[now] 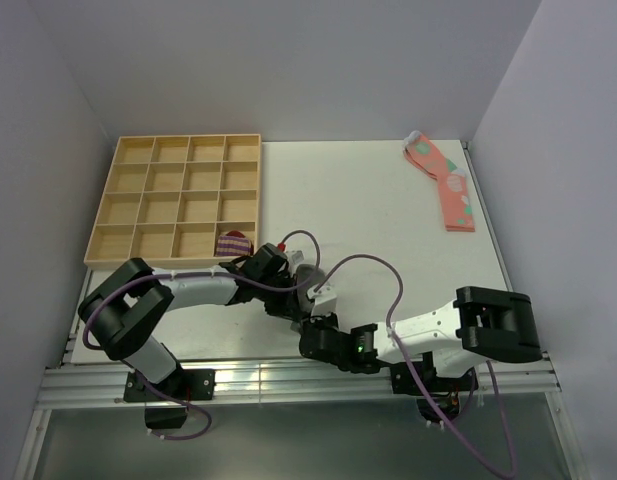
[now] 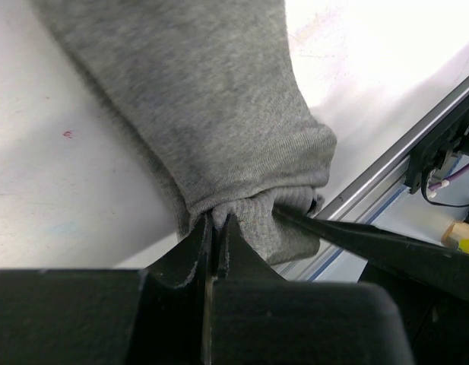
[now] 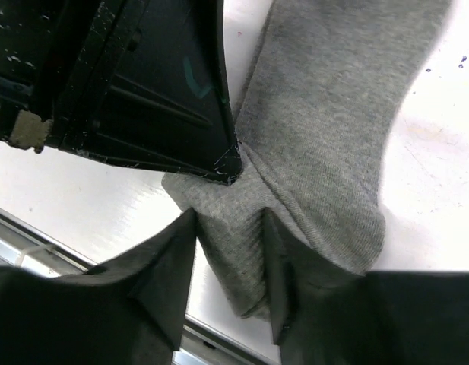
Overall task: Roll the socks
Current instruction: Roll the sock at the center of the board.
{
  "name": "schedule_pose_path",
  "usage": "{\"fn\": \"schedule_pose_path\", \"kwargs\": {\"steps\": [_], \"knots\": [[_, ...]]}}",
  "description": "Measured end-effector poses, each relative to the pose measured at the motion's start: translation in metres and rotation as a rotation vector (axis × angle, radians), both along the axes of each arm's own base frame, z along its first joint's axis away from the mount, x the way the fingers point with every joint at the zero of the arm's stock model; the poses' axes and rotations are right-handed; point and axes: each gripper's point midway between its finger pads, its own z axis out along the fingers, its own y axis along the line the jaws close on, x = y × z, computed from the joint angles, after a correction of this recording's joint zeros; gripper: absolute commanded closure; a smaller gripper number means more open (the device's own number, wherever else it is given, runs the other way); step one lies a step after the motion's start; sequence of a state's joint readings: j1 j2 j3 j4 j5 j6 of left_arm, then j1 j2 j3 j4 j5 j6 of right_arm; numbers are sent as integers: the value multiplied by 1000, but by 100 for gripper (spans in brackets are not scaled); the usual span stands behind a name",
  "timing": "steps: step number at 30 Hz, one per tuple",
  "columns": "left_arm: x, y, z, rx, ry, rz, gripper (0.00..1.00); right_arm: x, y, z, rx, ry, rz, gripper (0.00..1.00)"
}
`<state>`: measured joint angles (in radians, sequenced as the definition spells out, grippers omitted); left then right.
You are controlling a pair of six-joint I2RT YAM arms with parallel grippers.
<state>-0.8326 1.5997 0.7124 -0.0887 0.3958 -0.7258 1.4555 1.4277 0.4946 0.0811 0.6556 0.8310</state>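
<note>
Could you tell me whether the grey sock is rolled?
Not rolled: the grey knitted sock lies flat, its end bunched in the left pincer.

Overhead; wrist views close on sock (image 2: 219,114)

A grey knitted sock (image 2: 219,106) lies flat on the white table (image 2: 36,175) near its front rail, one end bunched in my left gripper (image 2: 217,222).

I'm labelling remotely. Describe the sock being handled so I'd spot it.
On the white table, go to the middle of its near edge. The sock lies there, pinched by the left gripper and right gripper. It is plain grey, unlike the pink spotted socks far right and the purple-striped bundle in the tray.
</note>
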Motion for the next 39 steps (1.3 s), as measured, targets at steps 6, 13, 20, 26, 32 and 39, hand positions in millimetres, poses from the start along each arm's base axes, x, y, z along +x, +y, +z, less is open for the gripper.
{"fn": "schedule_pose_path", "kwargs": {"steps": [6, 13, 20, 26, 32, 39], "knots": [[2, 2, 0, -5, -9, 11, 100, 1, 0, -2, 58, -1, -18, 61], [7, 14, 0, -10, -44, 92, 100, 12, 10, 2, 154, 22, 20, 61], [25, 35, 1, 0, -58, 195, 100, 31, 26, 5, 200, 47, 101, 63], [31, 48, 1, 20, -50, 251, 100, 34, 36, 5, 232, 66, 145, 65], [34, 60, 5, 46, -85, 302, 94, 37, 45, 5, 272, 108, 178, 68], [36, 75, 4, 26, -154, 373, 68, 39, 47, 5, 332, 199, 211, 72]]}}
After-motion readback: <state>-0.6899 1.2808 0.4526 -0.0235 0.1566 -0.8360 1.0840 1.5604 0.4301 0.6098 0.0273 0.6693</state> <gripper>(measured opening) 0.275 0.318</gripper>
